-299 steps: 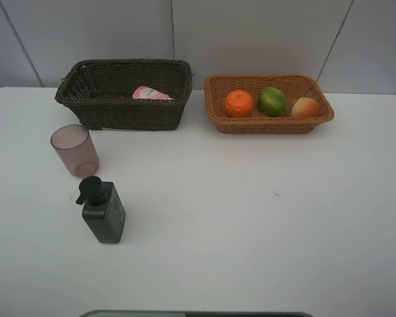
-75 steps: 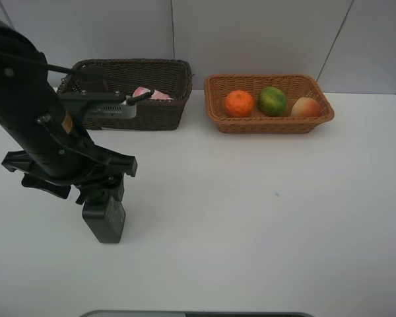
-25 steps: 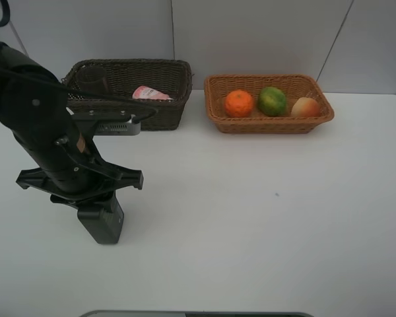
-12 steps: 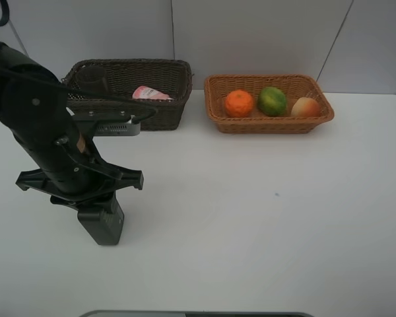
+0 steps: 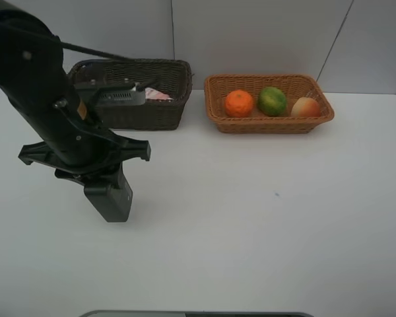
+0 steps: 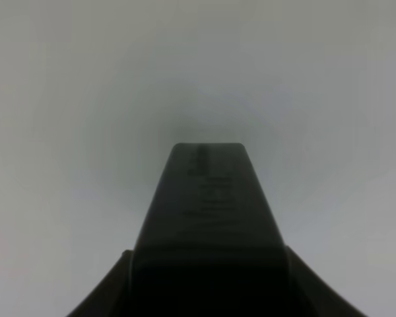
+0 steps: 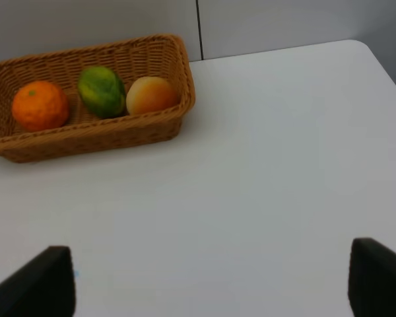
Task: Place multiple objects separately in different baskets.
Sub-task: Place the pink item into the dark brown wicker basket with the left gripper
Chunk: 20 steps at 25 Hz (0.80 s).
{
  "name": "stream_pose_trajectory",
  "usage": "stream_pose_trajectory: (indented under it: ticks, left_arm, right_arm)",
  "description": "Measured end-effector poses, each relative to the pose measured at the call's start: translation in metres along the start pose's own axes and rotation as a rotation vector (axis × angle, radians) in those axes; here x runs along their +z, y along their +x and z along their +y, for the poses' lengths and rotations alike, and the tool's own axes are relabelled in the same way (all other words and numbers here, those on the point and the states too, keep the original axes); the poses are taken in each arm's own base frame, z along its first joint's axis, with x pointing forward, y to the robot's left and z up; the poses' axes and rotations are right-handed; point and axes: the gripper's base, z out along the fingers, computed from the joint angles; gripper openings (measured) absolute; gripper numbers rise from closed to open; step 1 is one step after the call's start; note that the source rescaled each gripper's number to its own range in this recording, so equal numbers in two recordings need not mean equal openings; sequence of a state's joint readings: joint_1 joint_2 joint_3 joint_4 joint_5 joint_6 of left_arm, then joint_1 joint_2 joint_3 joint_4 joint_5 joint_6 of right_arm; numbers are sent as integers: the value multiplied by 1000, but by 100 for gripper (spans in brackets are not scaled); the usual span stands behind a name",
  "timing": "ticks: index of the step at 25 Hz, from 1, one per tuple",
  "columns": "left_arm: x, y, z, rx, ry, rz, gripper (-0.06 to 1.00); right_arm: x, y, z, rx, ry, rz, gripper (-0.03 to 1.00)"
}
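Note:
My left gripper (image 5: pixel 103 181) is shut on the black pump bottle (image 5: pixel 109 198), which hangs tilted just above the table; the left wrist view shows the bottle (image 6: pixel 208 224) between the jaws. Behind the arm stands the dark brown basket (image 5: pixel 155 113) with the pink tube (image 5: pixel 158 95) inside. The cup is hidden. The light tan basket (image 5: pixel 270 125) holds the orange (image 5: pixel 239 104), the green fruit (image 5: pixel 272 101) and the peach-like fruit (image 5: pixel 305 107). My right gripper (image 7: pixel 208 284) is open over bare table, short of the tan basket (image 7: pixel 119 132).
My left arm (image 5: pixel 46 99) covers the left end of the dark basket. A white table (image 5: pixel 270 218) stretches in front of both baskets, with a grey wall close behind them. A dark edge shows at the bottom of the high view.
The left arm has risen and shifted slightly right and toward the baskets, lifting the pump bottle off the table. The fruits and the tube have not moved.

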<state>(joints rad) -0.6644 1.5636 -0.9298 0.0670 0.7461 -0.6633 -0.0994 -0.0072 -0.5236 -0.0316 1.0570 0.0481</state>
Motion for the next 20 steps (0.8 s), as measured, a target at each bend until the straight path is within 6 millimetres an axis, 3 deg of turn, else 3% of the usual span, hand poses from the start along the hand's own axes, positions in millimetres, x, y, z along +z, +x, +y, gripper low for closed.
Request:
stream_pose_trajectory:
  ticks: [14, 20]
  left_arm:
    - [-98, -65, -26, 124, 2, -258, 43]
    - [-111, -78, -23, 162, -49, -353, 43]
  right_arm:
    - [0, 0, 0, 0, 0, 0, 80]
    - [0, 0, 0, 0, 0, 0, 80]
